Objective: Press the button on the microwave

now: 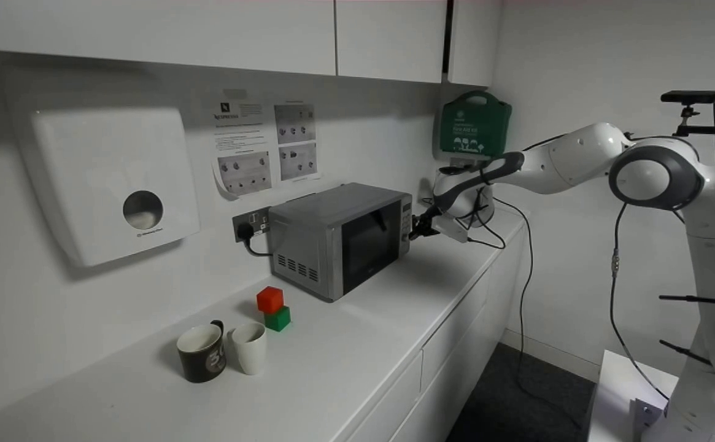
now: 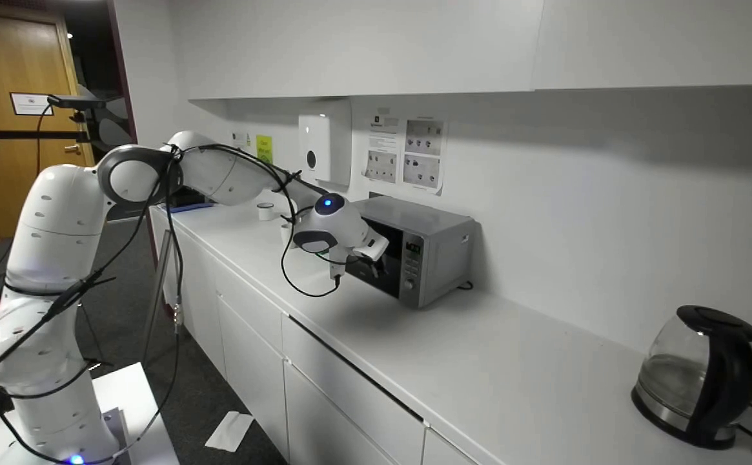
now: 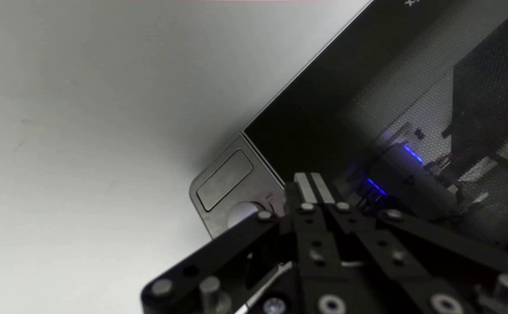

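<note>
The grey-silver microwave (image 1: 305, 245) stands on the counter against the wall in both exterior views (image 2: 447, 258). Its dark glass window (image 1: 371, 245) faces the room. Its control strip (image 2: 411, 265) has a display, small buttons and a knob. In the wrist view, a rectangular button (image 3: 224, 179) sits at the strip's end, beside the round knob (image 3: 241, 213), which is partly hidden by a finger. My gripper (image 3: 314, 187) is shut and empty, fingertips together. It is in front of the microwave (image 2: 379, 266), over the window near the control strip. I cannot tell whether it touches.
A dark mug (image 1: 202, 355), a white cup (image 1: 250, 348) and a red block (image 1: 270, 299) on a green block (image 1: 278, 318) stand beside the microwave. A glass kettle (image 2: 698, 378) stands farther along the counter (image 2: 511, 361). Cabinets (image 1: 388, 37) hang above. Cables hang from the arm.
</note>
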Controlling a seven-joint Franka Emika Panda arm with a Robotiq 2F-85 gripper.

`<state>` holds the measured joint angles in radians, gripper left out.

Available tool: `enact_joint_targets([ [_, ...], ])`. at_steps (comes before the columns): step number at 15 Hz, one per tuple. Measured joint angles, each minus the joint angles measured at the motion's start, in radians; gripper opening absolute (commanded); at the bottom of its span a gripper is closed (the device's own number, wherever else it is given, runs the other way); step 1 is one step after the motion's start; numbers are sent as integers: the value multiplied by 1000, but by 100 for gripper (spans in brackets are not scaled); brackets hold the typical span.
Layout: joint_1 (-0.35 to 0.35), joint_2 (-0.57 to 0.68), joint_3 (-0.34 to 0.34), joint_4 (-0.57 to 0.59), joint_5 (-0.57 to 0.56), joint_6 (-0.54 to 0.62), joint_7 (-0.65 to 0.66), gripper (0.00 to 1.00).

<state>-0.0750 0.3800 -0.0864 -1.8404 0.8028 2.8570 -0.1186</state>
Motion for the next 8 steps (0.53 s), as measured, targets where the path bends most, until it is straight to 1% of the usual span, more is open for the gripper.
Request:
enact_joint_targets([
  [8,-1,34,-1,12,0,24,0,0],
])
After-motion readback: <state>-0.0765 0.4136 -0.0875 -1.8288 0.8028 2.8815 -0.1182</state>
